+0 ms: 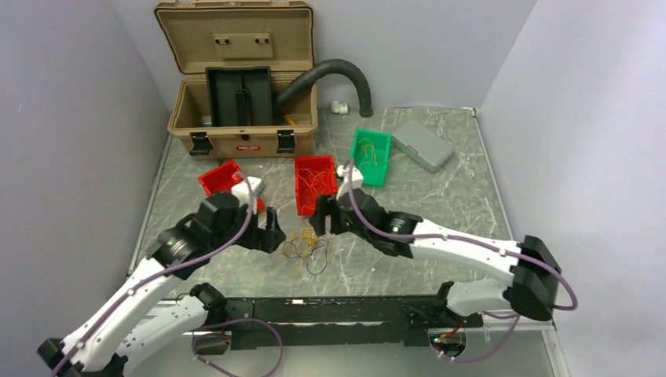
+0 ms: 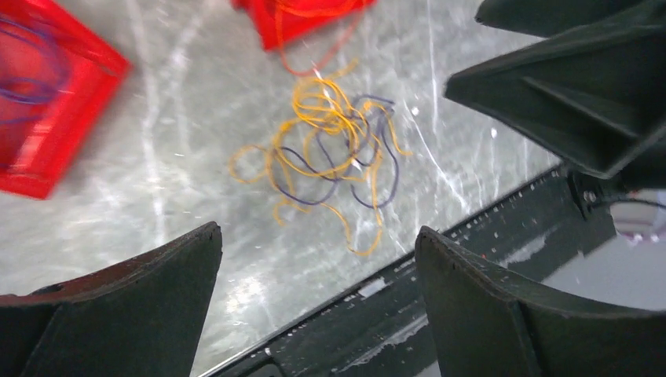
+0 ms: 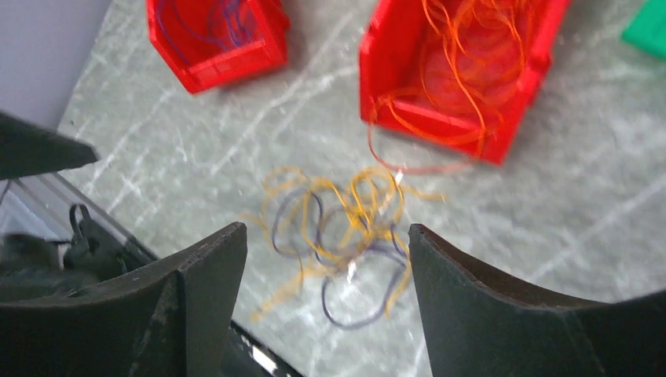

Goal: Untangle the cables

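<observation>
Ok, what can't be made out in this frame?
Top external: the loose cables are too small to follow single strands.
Right wrist: motion blur smears where the strands cross.
Left wrist: the left red bin is cut by the frame edge and blurred.
Top external: the toolbox interior is hidden by its black tray.
</observation>
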### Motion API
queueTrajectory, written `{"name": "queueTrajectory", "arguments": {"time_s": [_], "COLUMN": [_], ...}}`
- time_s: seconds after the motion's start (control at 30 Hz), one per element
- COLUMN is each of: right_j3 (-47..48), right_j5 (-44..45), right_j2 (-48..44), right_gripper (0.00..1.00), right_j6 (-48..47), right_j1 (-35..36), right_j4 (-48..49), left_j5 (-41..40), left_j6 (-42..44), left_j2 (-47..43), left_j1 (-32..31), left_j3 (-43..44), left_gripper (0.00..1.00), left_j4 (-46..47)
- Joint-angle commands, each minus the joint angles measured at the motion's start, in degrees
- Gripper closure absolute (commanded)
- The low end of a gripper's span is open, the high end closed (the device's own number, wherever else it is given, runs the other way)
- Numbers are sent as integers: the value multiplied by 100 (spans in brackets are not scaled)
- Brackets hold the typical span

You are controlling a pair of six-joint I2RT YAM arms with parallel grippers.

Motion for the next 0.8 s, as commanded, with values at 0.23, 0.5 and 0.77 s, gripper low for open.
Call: {"name": "queueTrajectory", "arguments": {"time_s": [0.23, 0.5, 0.77], "right_j3": [-1871, -1864, -1388], "right_j5": [-269, -1528, -2069], "right_j2": [-1200, -203, 708], "right_gripper": [38, 52, 54], "right_j6": [260, -299, -719], "right_j1": [-10, -702, -968], "right_j4": [236, 1246, 1511], "left_j5": [1478, 1194, 1149], "left_j6": [-302, -192, -121], "left_j2": [1158, 1485, 1619], "left_j1": [-569, -637, -453], "left_j3": [-734, -698, -578], "left_gripper": [10, 20, 24], "left_j4": [1856, 1812, 1643]}}
